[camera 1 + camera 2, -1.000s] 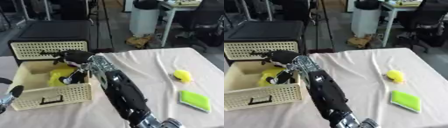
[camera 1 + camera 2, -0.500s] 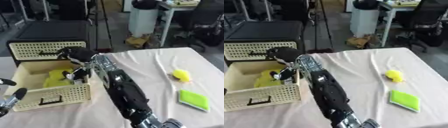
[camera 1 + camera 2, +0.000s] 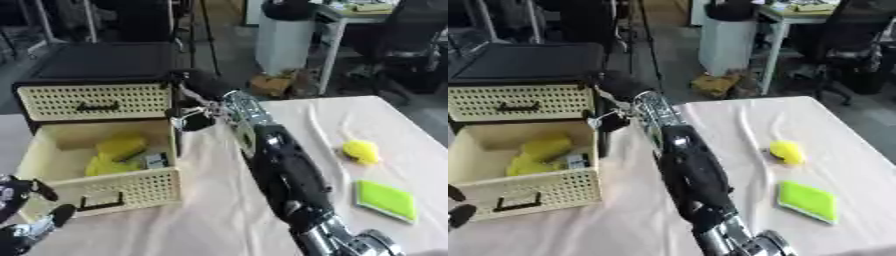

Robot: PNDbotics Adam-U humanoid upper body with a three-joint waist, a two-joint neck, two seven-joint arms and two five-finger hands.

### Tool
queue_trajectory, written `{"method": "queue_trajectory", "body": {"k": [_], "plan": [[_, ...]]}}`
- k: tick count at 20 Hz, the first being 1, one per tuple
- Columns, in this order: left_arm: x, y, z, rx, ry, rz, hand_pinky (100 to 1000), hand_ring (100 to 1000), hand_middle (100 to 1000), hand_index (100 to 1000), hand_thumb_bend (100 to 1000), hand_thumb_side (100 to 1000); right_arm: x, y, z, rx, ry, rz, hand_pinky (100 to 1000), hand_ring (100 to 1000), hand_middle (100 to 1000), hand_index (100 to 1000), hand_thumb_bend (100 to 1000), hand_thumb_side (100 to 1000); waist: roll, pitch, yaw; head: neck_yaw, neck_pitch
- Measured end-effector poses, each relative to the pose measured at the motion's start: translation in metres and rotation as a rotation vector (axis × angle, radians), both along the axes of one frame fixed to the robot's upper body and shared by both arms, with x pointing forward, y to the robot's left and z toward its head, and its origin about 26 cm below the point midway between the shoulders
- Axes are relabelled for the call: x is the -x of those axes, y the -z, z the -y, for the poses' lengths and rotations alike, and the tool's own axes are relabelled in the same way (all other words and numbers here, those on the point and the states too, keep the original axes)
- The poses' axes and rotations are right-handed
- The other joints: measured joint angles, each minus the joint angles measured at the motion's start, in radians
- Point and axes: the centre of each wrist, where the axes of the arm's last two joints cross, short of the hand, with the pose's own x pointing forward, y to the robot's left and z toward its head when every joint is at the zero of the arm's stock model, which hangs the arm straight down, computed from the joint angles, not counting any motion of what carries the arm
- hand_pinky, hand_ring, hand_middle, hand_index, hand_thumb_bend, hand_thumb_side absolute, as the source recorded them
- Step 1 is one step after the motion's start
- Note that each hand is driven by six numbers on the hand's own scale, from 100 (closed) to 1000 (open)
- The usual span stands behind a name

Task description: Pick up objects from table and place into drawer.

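The lower drawer [image 3: 110, 195] of a cream perforated cabinet stands pulled out on the table's left. Inside lie yellow objects [image 3: 114, 152] and a small pale thing [image 3: 156, 160]. My right arm runs up from the bottom right. Its hand [image 3: 196, 119] hovers open over the drawer's right rim with nothing in it. A yellow rounded object [image 3: 360, 151] and a flat green pad [image 3: 385, 200] lie on the cloth at the right. My left hand [image 3: 24, 221] rests open at the lower left corner, fingers up.
The cabinet's upper drawer [image 3: 92, 102] is closed under a black top. A cream cloth [image 3: 210, 220] covers the table. Beyond the far edge stand a white bin [image 3: 289, 37] and office chairs.
My right hand has come up out of the drawer and moved right to its rim. The yellow object stays inside the drawer. My left hand has moved a little right and down, and turned.
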Motion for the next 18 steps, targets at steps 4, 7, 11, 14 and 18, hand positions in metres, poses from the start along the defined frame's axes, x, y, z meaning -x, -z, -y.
{"method": "queue_trajectory", "body": {"k": [4,7,11,14,18], "plan": [[-0.001,0.009,0.005,-0.065,0.095,-0.136,100,139,267,631,470,1000,0.000,-0.001,0.010,-0.027,0.043,-0.011,960,983,920,884,123,407,0.000,-0.001,-0.004,0.004,0.000],[-0.005,0.018,0.006,-0.109,0.124,-0.216,100,135,259,652,475,1000,0.000,0.000,0.014,-0.035,0.055,-0.021,960,983,919,884,118,408,0.000,-0.001,-0.006,0.005,0.000],[-0.015,0.030,0.007,-0.152,0.120,-0.276,100,139,262,654,485,1000,0.001,0.000,0.014,-0.042,0.056,-0.024,962,985,919,883,110,412,0.000,-0.001,-0.011,0.005,0.000],[-0.025,0.043,0.008,-0.173,0.099,-0.318,100,145,267,658,492,1000,0.002,0.001,0.015,-0.046,0.059,-0.027,962,985,919,883,110,413,-0.002,-0.001,-0.015,0.009,0.000],[-0.040,0.059,0.012,-0.195,0.063,-0.355,100,148,270,664,499,1000,0.002,0.001,0.015,-0.053,0.057,-0.027,963,985,918,882,107,415,-0.006,-0.001,-0.020,0.014,0.001]]}}
